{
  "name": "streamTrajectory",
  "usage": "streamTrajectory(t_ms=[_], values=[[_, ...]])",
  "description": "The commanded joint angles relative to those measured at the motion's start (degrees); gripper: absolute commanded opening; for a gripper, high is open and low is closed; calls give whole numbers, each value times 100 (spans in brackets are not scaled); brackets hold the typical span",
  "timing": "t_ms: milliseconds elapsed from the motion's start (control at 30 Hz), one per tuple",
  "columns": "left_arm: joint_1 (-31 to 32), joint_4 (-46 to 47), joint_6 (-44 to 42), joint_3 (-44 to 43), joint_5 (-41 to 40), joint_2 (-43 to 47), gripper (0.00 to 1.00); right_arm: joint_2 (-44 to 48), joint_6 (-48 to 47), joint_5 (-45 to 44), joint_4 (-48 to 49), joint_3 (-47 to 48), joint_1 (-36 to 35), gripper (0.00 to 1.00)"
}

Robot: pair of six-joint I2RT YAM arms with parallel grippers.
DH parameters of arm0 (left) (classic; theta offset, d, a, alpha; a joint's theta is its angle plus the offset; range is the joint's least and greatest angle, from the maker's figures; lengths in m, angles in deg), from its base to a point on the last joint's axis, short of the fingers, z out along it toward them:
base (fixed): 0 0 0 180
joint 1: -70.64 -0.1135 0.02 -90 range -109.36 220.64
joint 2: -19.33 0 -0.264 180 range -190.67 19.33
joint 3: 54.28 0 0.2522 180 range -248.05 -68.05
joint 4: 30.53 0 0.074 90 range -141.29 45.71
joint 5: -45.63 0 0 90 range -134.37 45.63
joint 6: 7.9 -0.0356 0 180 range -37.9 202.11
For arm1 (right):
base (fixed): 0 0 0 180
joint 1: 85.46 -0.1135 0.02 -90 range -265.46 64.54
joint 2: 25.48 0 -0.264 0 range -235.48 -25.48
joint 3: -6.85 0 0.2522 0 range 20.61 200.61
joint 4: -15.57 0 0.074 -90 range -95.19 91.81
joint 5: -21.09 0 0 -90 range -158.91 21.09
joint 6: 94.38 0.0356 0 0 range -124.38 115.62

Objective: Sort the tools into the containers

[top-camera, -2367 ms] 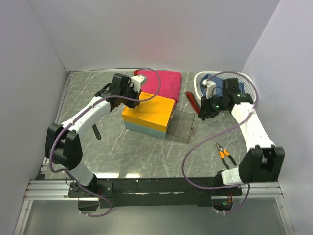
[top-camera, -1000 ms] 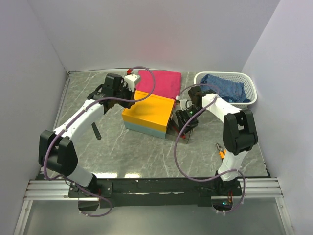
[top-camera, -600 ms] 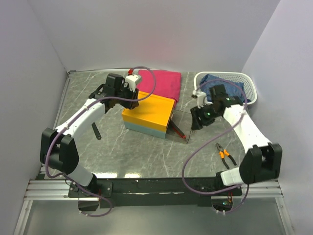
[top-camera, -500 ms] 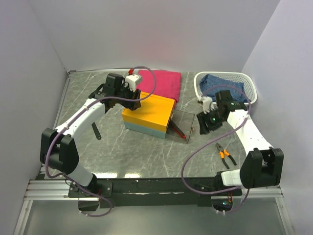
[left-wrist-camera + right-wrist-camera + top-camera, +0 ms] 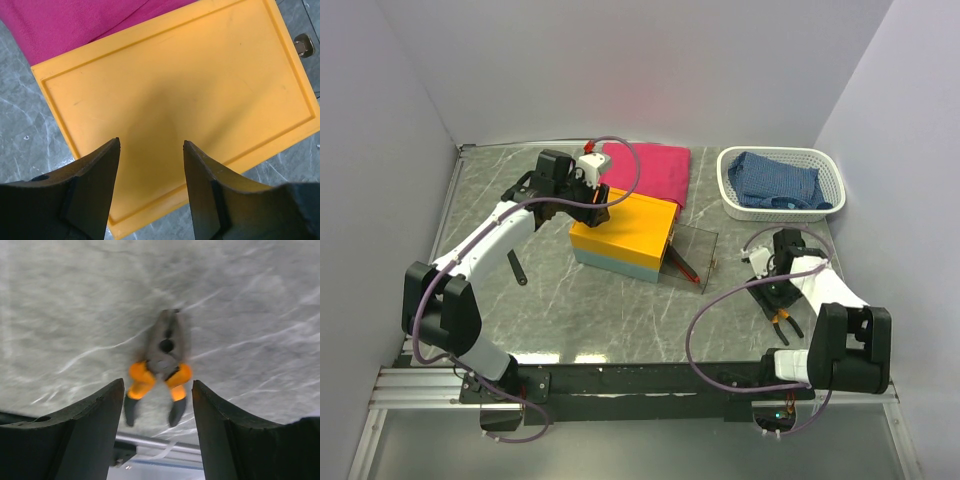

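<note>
Small orange-handled pliers [image 5: 162, 365] lie on the grey table at the front right, also seen from above as the pliers [image 5: 784, 322]. My right gripper [image 5: 158, 385] hangs open just above them, one finger to each side of the handles, not touching; from above the right gripper [image 5: 778, 296] hides the pliers' head. A red-handled screwdriver [image 5: 686, 266] lies in the clear-sided part [image 5: 698, 250] of the orange-topped box [image 5: 625, 232]. My left gripper [image 5: 151, 145] is open and empty over the box's orange lid [image 5: 175, 85]; from above the left gripper [image 5: 588, 202] sits at the lid's far left corner. A slim dark tool [image 5: 518, 270] lies left of the box.
The white slotted basket [image 5: 730, 190] at the back right holds a blue cloth [image 5: 775, 180]. A pink folded cloth [image 5: 650, 168] lies behind the box. Grey walls close in on both sides; the arms' rail runs along the near edge just in front of the pliers.
The right arm left the red screwdriver in the clear part of the box, then swung back and forward-right to hover over the orange pliers. The left arm stayed over the lid.
</note>
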Motion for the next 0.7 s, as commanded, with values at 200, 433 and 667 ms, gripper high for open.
streamTrajectory(t_ms=[200, 433, 667], values=[[-2, -58, -173, -232, 16, 180, 59, -900, -257, -109, 395, 148, 386, 37], [-2, -58, -208, -249, -10, 189, 59, -665, 6, 1182, -623, 1360, 387, 0], [-2, -41, -208, -223, 34, 189, 58, -629, 612, 2194, -1231, 2908, 36, 0]])
